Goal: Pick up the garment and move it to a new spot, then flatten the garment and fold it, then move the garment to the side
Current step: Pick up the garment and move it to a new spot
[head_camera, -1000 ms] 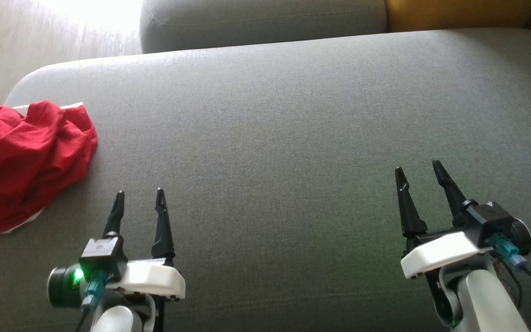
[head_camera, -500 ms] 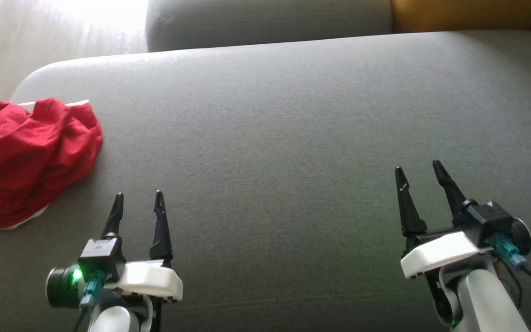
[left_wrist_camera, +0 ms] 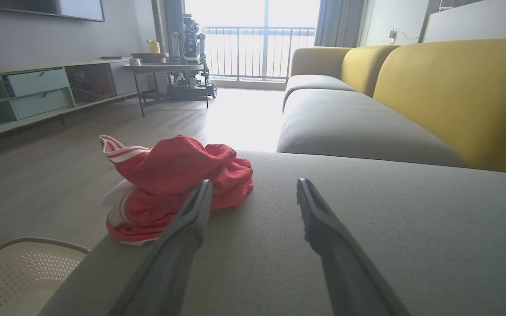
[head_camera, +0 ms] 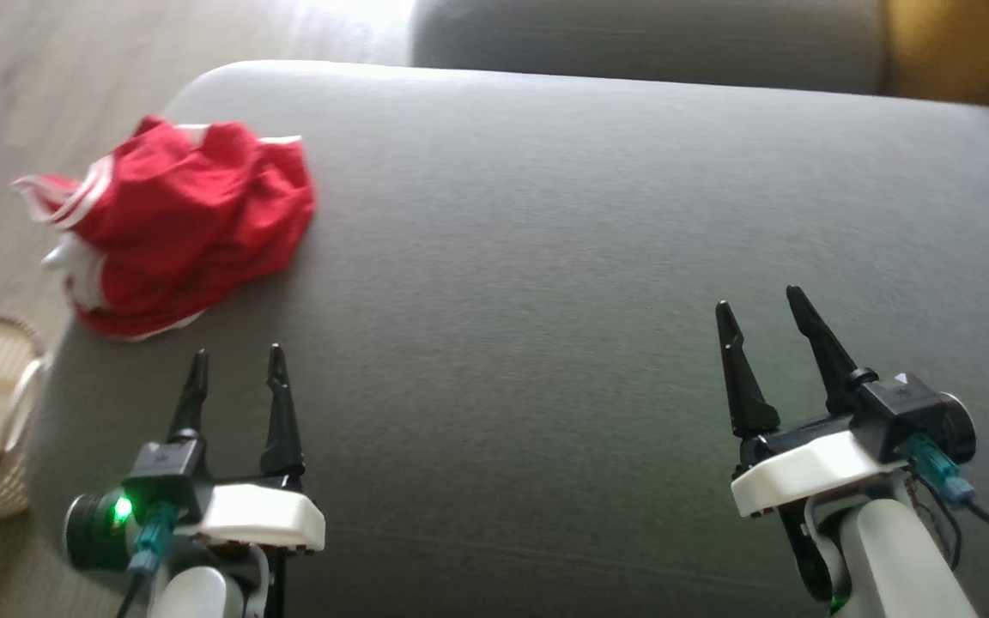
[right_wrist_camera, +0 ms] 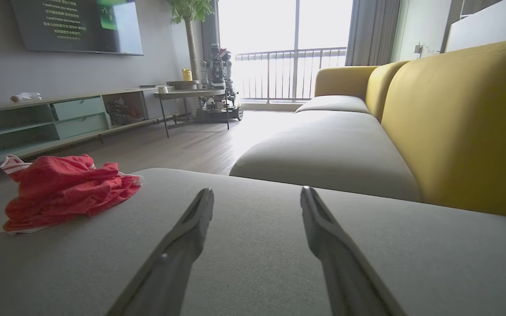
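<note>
Well, crumpled garment [head_camera: 194,223], striped side twd couch [head_camera: 546,300] left edge

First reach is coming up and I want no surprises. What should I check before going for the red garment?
1. Left pincer open and empty: ok.
2. Right pincer open and empty: ok.
3. Garment wholly on the sofa cushion: not ok, its striped edge hangs over the side.
4. Path from left pincer to garment free: ok.
5. A clean edge to grasp: cannot tell, it lies crumpled.
</note>
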